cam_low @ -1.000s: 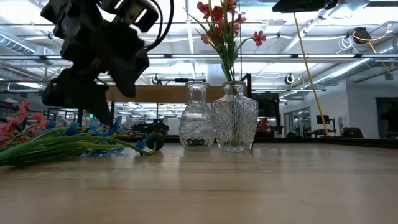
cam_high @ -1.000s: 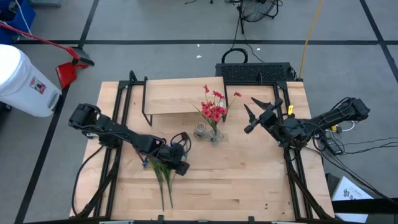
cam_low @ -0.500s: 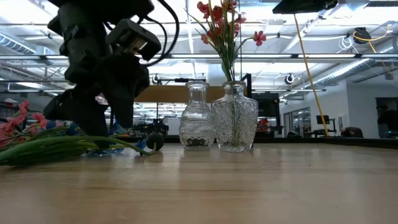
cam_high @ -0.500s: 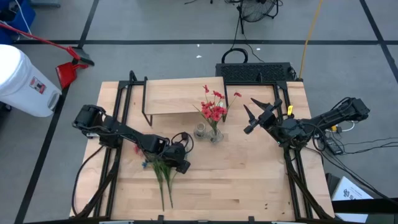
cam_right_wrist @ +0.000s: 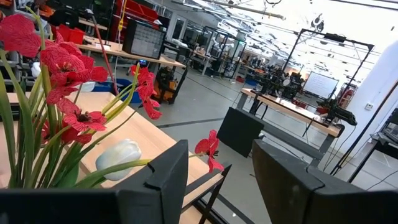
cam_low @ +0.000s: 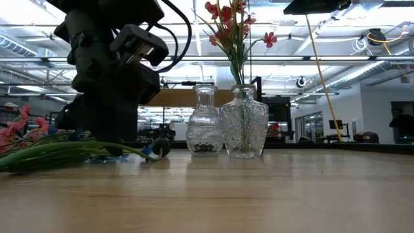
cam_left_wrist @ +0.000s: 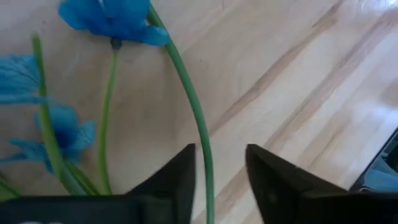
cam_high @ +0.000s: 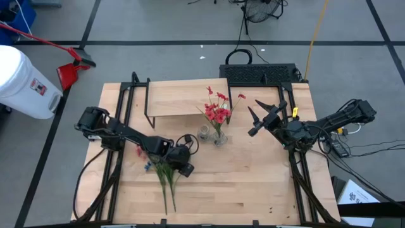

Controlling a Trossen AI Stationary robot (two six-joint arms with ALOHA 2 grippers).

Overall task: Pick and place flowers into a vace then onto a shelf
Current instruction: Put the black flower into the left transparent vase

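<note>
Two flower bunches lie on the tabletop with their stems point(cam_high: 166, 182) pointing to the near edge: a blue bunch point(cam_left_wrist: 112, 15) and a pink-red bunch point(cam_low: 19, 126). My left gripper point(cam_high: 182, 163) points down, low over them and open. One finger stands on each side of a green stem point(cam_left_wrist: 200, 124) of the blue bunch, and I see no touch. The red bunch with its white bud point(cam_right_wrist: 118, 155) stands by its stems in a glass vase point(cam_low: 244, 129). My right gripper point(cam_high: 253, 118) hangs open to the right of that vase.
A smaller glass vase point(cam_high: 203, 133) stands just left of the filled one and holds no flowers. The low wooden shelf point(cam_high: 177, 98) sits behind both vases toward the far edge. Bare tabletop point(cam_high: 253, 183) stretches across the near right part.
My left gripper has come down from above the lying flowers until its fingers are close to the table, astride a stem. The flowers and the vases have stayed where they were, and the right arm has kept still.
</note>
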